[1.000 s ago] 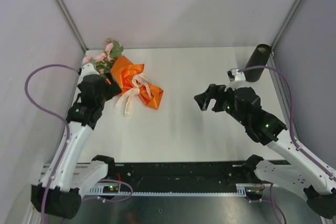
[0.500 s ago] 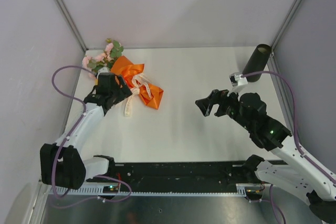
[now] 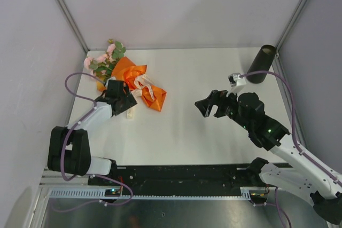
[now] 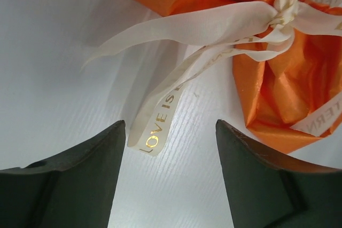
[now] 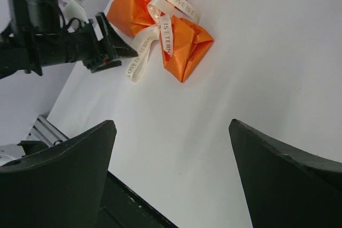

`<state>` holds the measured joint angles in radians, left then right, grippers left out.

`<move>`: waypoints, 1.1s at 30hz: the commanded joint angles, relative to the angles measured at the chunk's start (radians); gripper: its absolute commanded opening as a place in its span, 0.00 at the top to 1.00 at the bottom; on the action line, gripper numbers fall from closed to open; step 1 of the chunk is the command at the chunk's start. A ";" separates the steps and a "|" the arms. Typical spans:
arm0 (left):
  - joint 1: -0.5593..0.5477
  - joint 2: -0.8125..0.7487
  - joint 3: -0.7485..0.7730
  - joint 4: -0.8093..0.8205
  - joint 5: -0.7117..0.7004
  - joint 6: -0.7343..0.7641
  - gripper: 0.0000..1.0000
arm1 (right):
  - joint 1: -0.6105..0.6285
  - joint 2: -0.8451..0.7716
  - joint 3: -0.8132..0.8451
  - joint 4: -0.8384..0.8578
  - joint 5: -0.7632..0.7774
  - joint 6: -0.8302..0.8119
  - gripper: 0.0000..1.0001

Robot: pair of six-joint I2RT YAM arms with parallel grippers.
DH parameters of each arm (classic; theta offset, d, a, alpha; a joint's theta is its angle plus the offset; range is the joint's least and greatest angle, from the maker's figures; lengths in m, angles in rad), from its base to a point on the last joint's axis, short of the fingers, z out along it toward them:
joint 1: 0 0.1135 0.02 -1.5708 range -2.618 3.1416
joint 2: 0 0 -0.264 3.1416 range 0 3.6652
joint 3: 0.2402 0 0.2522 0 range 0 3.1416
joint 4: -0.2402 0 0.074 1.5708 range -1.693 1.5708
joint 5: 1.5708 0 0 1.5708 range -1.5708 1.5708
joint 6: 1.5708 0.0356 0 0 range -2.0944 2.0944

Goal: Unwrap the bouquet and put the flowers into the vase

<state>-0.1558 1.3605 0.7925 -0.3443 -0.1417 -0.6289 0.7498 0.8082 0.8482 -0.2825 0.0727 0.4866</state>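
From the top camera, the task looked barely begun. The bouquet [image 3: 136, 85] lay near the far left corner of the desk [image 3: 187, 132]. Its orange paper [image 3: 128, 72] was wrapped round the stems, and the cream ribbon [image 3: 141, 92] was tied in a bow about the middle. The flowers [image 3: 104, 60] stuck out of the wrap toward the left edge, none of them loose. The vase [image 3: 263, 63] stood at the far right corner, well apart from the bunch, with nothing showing in it. Untying the bow, opening the paper and carrying the flowers across were all left to do. The left pincer [image 3: 127, 106] sat low, just beside the near side of the bow. The right pincer [image 3: 206, 106] hung over the right half of the desk, touching nothing.

In the left wrist view, the left pincer's jaws were spread. The printed end of one ribbon tail lay flat on the desk between them, close to one jaw. Whether it brushed that jaw could not be told, but nothing was pinched.

In the right wrist view, the right pincer's jaws stood wide apart and empty, with bare desk between them. The bouquet and the left pincer lay well beyond.
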 commanded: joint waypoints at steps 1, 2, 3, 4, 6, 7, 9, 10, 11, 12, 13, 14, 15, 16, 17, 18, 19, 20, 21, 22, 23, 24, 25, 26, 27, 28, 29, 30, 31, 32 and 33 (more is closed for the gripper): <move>-0.010 0.044 -0.021 0.061 -0.006 -0.051 0.29 | -0.002 0.012 0.003 0.089 -0.026 0.027 0.07; -0.011 0.049 -0.025 0.065 -0.010 -0.058 0.31 | -0.001 0.014 0.003 0.093 -0.029 0.029 0.07; -0.014 0.051 -0.030 0.066 -0.016 -0.063 0.32 | -0.002 0.016 0.003 0.095 -0.030 0.030 0.07; -0.020 0.049 -0.033 0.069 -0.021 -0.064 0.33 | -0.002 0.017 0.003 0.096 -0.030 0.030 0.07; -0.031 0.046 -0.038 0.073 -0.038 -0.058 0.35 | -0.002 0.020 0.003 0.097 -0.026 0.031 0.08; -0.035 0.047 -0.040 0.073 -0.041 -0.056 0.35 | -0.002 0.023 0.003 0.097 -0.022 0.032 0.08; -0.041 0.053 -0.045 0.076 -0.038 -0.058 0.36 | -0.005 0.030 0.003 0.098 -0.013 0.037 0.08; -0.044 0.055 -0.049 0.078 -0.035 -0.060 0.37 | -0.004 0.034 0.002 0.100 -0.012 0.040 0.09; -0.047 0.054 -0.053 0.081 -0.035 -0.061 0.39 | -0.005 0.038 0.003 0.104 -0.010 0.043 0.09; -0.049 0.051 -0.057 0.084 -0.036 -0.061 0.43 | -0.005 0.043 0.003 0.113 -0.010 0.045 0.09; -0.051 0.042 -0.061 0.085 -0.034 -0.061 0.48 | -0.005 0.048 0.003 0.120 -0.010 0.046 0.09; -0.054 0.035 -0.066 0.087 -0.031 -0.060 0.56 | -0.005 0.056 0.003 0.131 -0.010 0.047 0.09; -0.057 0.021 -0.071 0.089 -0.027 -0.058 0.65 | -0.004 0.062 0.003 0.140 -0.010 0.047 0.10; -0.062 0.009 -0.077 0.089 -0.021 -0.056 0.72 | -0.005 0.071 0.002 0.153 -0.010 0.048 0.10; -0.065 -0.008 -0.083 0.089 -0.014 -0.055 0.79 | -0.005 0.078 0.003 0.162 -0.010 0.049 0.10; -0.069 -0.022 -0.093 0.090 -0.001 -0.054 0.85 | -0.006 0.092 0.003 0.176 -0.008 0.051 0.11; -0.072 -0.046 -0.103 0.089 0.009 -0.056 0.92 | -0.005 0.103 0.003 0.189 -0.007 0.054 0.12; -0.076 -0.064 -0.120 0.088 0.022 -0.059 0.96 | -0.005 0.118 0.003 0.207 -0.005 0.055 0.13; -0.083 -0.094 -0.134 0.088 0.032 -0.061 0.98 | -0.005 0.132 0.003 0.221 -0.004 0.056 0.14; -0.087 -0.120 -0.154 0.089 0.042 -0.062 0.99 | -0.005 0.152 0.003 0.242 -0.006 0.056 0.15; -0.095 -0.151 -0.176 0.089 0.054 -0.065 1.00 | -0.004 0.178 0.003 0.276 -0.012 0.056 0.17; -0.102 -0.188 -0.193 0.089 0.062 -0.070 1.00 | -0.002 0.200 0.003 0.300 -0.017 0.056 0.19; -0.109 -0.216 -0.213 0.089 0.071 -0.078 1.00 | -0.002 0.231 0.002 0.331 -0.020 0.055 0.21; -0.115 -0.248 -0.228 0.088 0.079 -0.084 1.00 | 0.000 0.258 0.003 0.356 -0.024 0.055 0.23; -0.119 -0.272 -0.247 0.088 0.087 -0.094 1.00 | 0.001 0.296 0.004 0.387 -0.028 0.055 0.25; -0.122 -0.302 -0.263 0.087 0.093 -0.103 1.00 | 0.004 0.325 0.007 0.412 -0.032 0.054 0.28; -0.126 -0.323 -0.281 0.088 0.100 -0.116 1.00 | 0.007 0.367 0.015 0.437 -0.034 0.053 0.29; -0.131 -0.349 -0.295 0.087 0.104 -0.126 1.00 | 0.012 0.400 0.024 0.453 -0.036 0.053 0.31; -0.134 -0.370 -0.311 0.085 0.111 -0.138 1.00 | 0.016 0.445 0.042 0.465 -0.038 0.053 0.32; -0.137 -0.396 -0.323 0.082 0.117 -0.148 1.00 | 0.023 0.478 0.058 0.473 -0.042 0.053 0.33; -0.139 -0.414 -0.337 0.080 0.126 -0.159 1.00 | 0.029 0.519 0.076 0.487 -0.043 0.051 0.33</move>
<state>-0.2790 1.0222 0.5003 -0.2707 -0.0620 -0.7258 0.7567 1.2179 0.8532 0.0818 0.0391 0.5426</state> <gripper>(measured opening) 0.005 0.682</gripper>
